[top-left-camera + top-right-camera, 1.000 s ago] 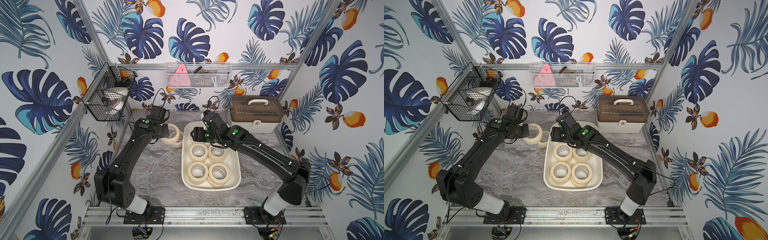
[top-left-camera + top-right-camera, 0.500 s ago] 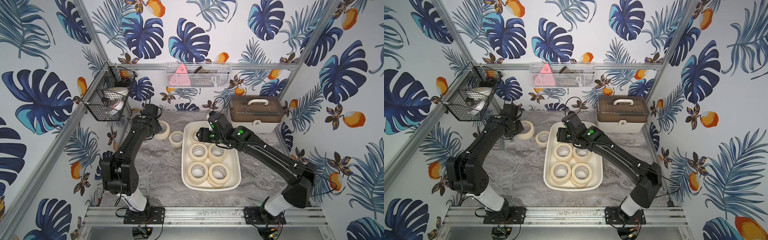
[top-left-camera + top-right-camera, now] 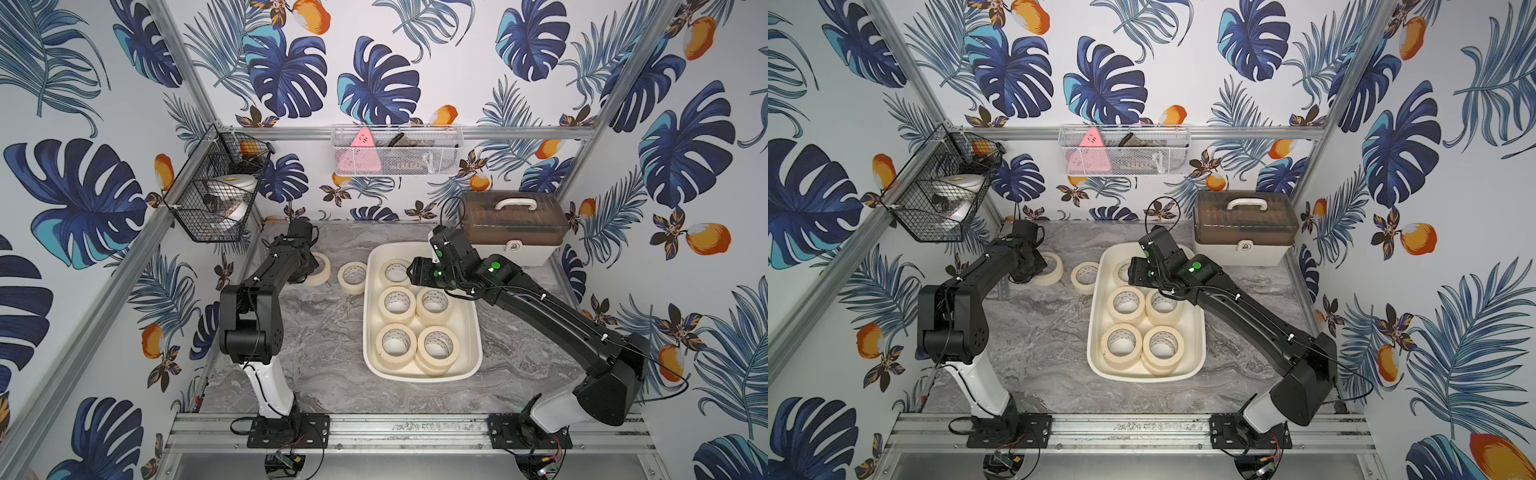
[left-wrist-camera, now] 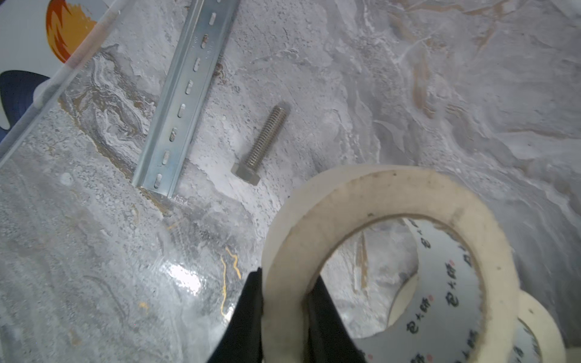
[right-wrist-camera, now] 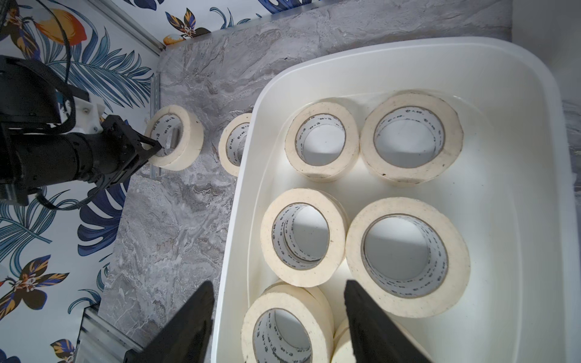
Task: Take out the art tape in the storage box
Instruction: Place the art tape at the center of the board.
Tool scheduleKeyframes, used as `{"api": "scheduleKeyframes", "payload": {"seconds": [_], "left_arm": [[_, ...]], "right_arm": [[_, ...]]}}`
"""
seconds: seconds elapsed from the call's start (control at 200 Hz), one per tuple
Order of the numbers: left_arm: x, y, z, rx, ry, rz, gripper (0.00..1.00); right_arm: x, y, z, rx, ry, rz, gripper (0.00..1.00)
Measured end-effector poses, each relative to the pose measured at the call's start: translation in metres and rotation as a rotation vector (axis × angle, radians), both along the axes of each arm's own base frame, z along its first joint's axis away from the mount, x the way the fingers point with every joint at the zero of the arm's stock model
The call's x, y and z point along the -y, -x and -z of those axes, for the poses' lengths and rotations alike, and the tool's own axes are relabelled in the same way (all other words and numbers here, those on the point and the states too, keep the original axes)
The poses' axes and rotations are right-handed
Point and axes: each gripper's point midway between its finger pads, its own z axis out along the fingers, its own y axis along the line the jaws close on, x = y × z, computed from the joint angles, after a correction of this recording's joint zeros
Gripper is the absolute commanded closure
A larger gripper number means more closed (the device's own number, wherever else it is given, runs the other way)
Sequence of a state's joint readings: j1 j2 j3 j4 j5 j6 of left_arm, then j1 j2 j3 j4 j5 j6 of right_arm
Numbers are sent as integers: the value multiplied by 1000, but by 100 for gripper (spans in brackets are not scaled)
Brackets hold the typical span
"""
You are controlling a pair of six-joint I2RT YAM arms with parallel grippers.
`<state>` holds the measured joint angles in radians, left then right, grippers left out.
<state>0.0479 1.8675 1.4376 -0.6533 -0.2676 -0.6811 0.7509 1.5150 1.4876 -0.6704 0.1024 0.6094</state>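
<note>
Left gripper clamping 1 art tape roll, right gripper gaping over the storage box: you are risking a rollaway by releasing it tilted.

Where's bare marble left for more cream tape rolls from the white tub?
Biggest free patch: grey marble tabletop between the glossy white plastic tub and the left arm. Narrower strip between tub and front aluminium rail. Crowded: far-left corner, loose cream tape roll, left gripper with its clamped roll, steel bolt, slotted metal rail.
</note>
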Motion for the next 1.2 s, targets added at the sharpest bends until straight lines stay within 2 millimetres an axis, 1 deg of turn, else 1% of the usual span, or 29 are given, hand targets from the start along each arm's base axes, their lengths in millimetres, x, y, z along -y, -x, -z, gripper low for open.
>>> {"api": "scheduleKeyframes", "payload": {"seconds": [0.125,0.41,0.535,0.645,0.916,1.086,1.201], "left_arm": [[2,-5,15,-9,7,2,100],[0,-8,37,-41,3,-6,100],[0,-11,42,-37,5,-11,100],[0,-9,51,-50,10,-21,100],[2,-16,60,-35,27,-21,100],[3,-17,61,-29,33,-18,78],[4,-17,61,-29,39,-16,67]], "right_arm": [[13,-2,2,-5,4,24,32],[35,-4,14,-35,11,64,32],[39,-4,17,-48,11,68,32],[42,-3,19,-56,17,70,32],[49,-3,26,-73,26,81,31],[50,-2,24,-76,18,79,31],[51,-2,22,-73,16,80,30]]}}
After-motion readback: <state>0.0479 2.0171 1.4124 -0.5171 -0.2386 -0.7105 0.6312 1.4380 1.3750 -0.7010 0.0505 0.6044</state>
